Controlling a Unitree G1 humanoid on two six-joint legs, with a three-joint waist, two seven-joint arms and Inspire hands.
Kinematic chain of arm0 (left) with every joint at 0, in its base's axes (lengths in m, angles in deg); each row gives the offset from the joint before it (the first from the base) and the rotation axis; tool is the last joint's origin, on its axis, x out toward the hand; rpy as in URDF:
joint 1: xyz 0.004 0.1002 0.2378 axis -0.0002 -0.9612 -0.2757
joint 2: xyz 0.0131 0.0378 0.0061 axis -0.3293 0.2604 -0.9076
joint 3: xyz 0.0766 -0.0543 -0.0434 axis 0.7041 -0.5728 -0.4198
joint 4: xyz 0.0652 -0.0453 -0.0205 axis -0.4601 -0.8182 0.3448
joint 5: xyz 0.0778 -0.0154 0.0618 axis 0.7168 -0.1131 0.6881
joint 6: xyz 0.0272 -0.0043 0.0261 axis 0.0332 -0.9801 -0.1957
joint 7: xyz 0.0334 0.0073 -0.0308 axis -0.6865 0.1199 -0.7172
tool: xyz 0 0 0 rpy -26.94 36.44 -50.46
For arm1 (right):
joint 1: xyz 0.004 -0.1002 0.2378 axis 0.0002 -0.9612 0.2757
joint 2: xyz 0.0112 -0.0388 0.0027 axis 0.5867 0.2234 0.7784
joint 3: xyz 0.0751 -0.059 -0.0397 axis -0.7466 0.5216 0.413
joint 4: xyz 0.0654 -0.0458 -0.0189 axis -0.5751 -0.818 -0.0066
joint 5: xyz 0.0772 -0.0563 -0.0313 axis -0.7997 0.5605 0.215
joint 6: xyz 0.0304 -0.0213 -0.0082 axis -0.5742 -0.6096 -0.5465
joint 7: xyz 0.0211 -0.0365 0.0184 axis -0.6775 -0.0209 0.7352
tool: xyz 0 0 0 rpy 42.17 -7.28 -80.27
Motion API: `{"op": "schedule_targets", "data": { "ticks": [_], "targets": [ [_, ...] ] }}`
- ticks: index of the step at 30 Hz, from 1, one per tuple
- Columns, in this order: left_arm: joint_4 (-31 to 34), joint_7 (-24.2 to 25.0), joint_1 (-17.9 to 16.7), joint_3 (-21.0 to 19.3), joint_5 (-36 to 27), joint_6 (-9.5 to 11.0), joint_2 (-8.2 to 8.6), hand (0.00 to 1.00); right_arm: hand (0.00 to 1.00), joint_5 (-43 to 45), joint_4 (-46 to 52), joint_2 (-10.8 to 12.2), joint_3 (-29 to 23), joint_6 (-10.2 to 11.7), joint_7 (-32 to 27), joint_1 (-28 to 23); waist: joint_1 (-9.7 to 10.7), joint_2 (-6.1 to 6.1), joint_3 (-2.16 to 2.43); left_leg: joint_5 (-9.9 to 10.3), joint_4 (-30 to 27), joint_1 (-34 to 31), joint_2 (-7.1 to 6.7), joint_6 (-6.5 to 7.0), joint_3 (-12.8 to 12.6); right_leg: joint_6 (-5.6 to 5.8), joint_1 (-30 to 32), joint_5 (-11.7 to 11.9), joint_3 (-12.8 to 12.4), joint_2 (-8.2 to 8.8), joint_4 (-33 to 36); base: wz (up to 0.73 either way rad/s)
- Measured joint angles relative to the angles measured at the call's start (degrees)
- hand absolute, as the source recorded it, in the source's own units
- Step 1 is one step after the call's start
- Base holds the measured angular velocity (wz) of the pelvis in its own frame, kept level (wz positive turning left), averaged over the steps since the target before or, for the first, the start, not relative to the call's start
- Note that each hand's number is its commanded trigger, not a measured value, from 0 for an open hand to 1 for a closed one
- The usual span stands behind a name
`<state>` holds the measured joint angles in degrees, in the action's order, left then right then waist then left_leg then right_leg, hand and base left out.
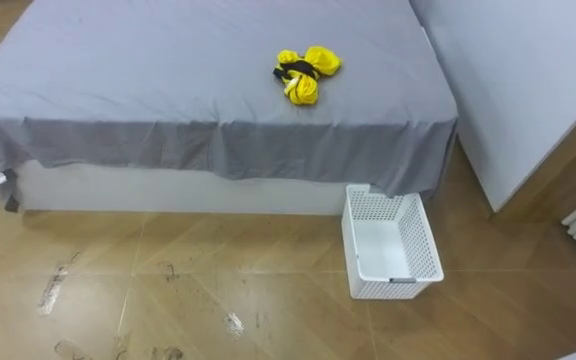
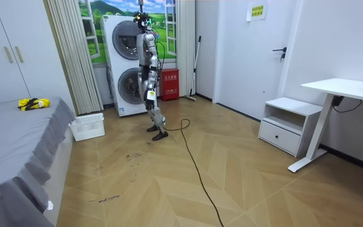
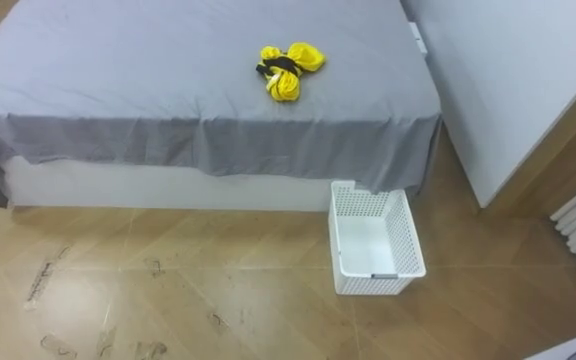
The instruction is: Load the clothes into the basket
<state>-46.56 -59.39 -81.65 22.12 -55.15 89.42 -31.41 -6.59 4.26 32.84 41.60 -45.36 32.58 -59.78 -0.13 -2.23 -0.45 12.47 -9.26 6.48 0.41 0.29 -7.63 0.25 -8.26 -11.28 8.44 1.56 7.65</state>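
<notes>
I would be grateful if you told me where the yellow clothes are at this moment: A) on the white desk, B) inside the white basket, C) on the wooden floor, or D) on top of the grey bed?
D: the yellow clothes lie bunched on the grey bed, while the white basket stands empty on the floor by the bed's corner.

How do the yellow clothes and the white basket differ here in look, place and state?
The yellow clothes are a soft, crumpled bundle with a black band; the white basket is rigid, perforated and rectangular. The clothes lie on the grey bed; the basket stands on the wooden floor by the bed's corner. The clothes are bunched; the basket is upright and empty. Nothing touches either.
</notes>
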Motion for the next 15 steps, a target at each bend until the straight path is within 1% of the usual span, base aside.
{"op": "schedule_targets", "data": {
  "ticks": [4, 5, 6, 7, 9, 10, 11, 12, 13, 14, 15],
  "targets": [
    [-0.38, 0.07, 0.12, 0.1, 0.02, -0.04, -0.02, 0.0, 0.0, 0.24, 0.04, 0.0, 0.04, 0.0, 0.0, -0.43, 0.03, -0.08, -0.05, 0.06, -0.31, 0.09, 0.11, 0.08, 0.0, 0.01, 0.1, -0.01, 0.17, -0.05, 0.12, 0.0],
    [-0.37, 0.04, -0.16, 0.07, 0.0, -0.04, -0.02, 0.0, 0.0, -0.26, 0.15, 0.0, 0.04, -0.01, 0.02, -0.54, -0.12, 0.06, 0.01, 0.55, -1.1, -0.36, 0.34, 0.13, 0.01, -0.12, 0.25, -0.14, 0.21, -0.21, 0.37, 0.0],
    [-0.29, -0.04, -0.15, -0.04, 0.01, -0.03, -0.05, 0.0, 0.0, -0.48, 0.15, 0.0, 0.07, -0.02, 0.06, -0.16, -0.29, 0.17, 0.01, 1.62, -3.24, -1.11, 0.81, 0.01, -0.05, -0.24, 0.56, -0.45, 0.15, -0.46, 1.08, 0.0],
    [-0.27, -0.08, 0.02, -0.07, -0.05, 0.0, -0.13, 0.0, 0.0, -0.55, 0.07, 0.0, 0.07, -0.05, 0.06, -0.11, -0.28, 0.14, 0.02, 2.24, -4.45, -1.52, 1.08, -0.06, -0.07, -0.35, 0.79, -0.71, 0.04, -0.64, 1.54, -0.07],
    [-0.25, -0.15, 0.06, -1.06, -0.67, -0.03, -0.34, 0.0, 0.0, -0.52, 0.03, 0.01, 0.05, -0.27, 0.32, 0.03, -0.4, 0.24, 0.0, 4.96, -9.96, -3.29, 2.89, -0.66, -0.23, -1.01, 1.88, -2.5, -0.11, -1.49, 4.7, -0.1],
    [-0.19, -0.16, 0.04, -1.15, -0.92, -0.02, -0.43, 0.0, 0.0, -0.43, 0.04, 0.0, 0.07, -0.27, 0.39, 0.06, -0.54, 0.3, 0.03, 5.69, -11.71, -4.0, 3.17, -0.91, -0.32, -1.3, 2.4, -3.24, -0.29, -1.78, 5.72, -0.11],
    [-0.19, -0.17, 0.09, -1.68, -2.42, -0.04, -0.57, 0.0, 0.0, -0.4, 0.08, 0.0, 0.06, -0.17, 0.61, 0.03, -0.91, 0.25, 0.04, 6.74, -16.25, -5.79, 4.21, -1.55, -0.52, -1.76, 3.1, -4.76, -0.36, -2.21, 7.6, -0.11],
    [0.11, -0.21, 0.17, -2.15, -4.38, -0.05, -0.63, 0.0, 0.0, -0.87, -0.01, -0.01, 0.08, -0.08, 0.71, -0.04, -1.24, 0.32, 0.09, 6.74, -22.38, -8.48, 5.37, -1.6, -1.23, -2.66, 3.24, -5.56, -0.63, -2.71, 8.25, -0.12],
    [0.5, -0.24, 0.21, -2.15, -5.5, -0.06, -0.62, 0.0, 0.0, -0.99, -0.08, -0.12, 0.06, -0.06, 0.71, -0.15, -1.4, 0.64, 0.25, 6.63, -25.46, -9.84, 6.26, -1.59, -1.79, -2.95, 3.22, -5.72, -0.65, -3.06, 8.34, -0.09],
    [1.18, -0.29, -0.42, -2.07, -7.46, 0.03, -0.65, 0.0, 0.0, -1.3, 0.27, -0.35, 0.04, -0.04, 0.6, -0.56, -1.36, 1.33, 0.31, 6.04, -31.88, -12.69, 7.78, -0.95, -1.36, -3.46, 2.7, -5.91, -1.51, -3.82, 8.35, -0.04],
    [1.38, -0.34, -0.4, -2.21, -8.21, 0.26, -0.75, 0.0, 0.0, -1.52, 0.42, -0.33, 0.05, 0.0, 0.6, -0.83, -1.06, 1.13, 0.08, 4.26, -37.67, -16.02, 8.18, 0.11, -0.41, -4.08, 1.65, -6.48, -2.23, -4.12, 8.9, 0.0]
  ]
}}
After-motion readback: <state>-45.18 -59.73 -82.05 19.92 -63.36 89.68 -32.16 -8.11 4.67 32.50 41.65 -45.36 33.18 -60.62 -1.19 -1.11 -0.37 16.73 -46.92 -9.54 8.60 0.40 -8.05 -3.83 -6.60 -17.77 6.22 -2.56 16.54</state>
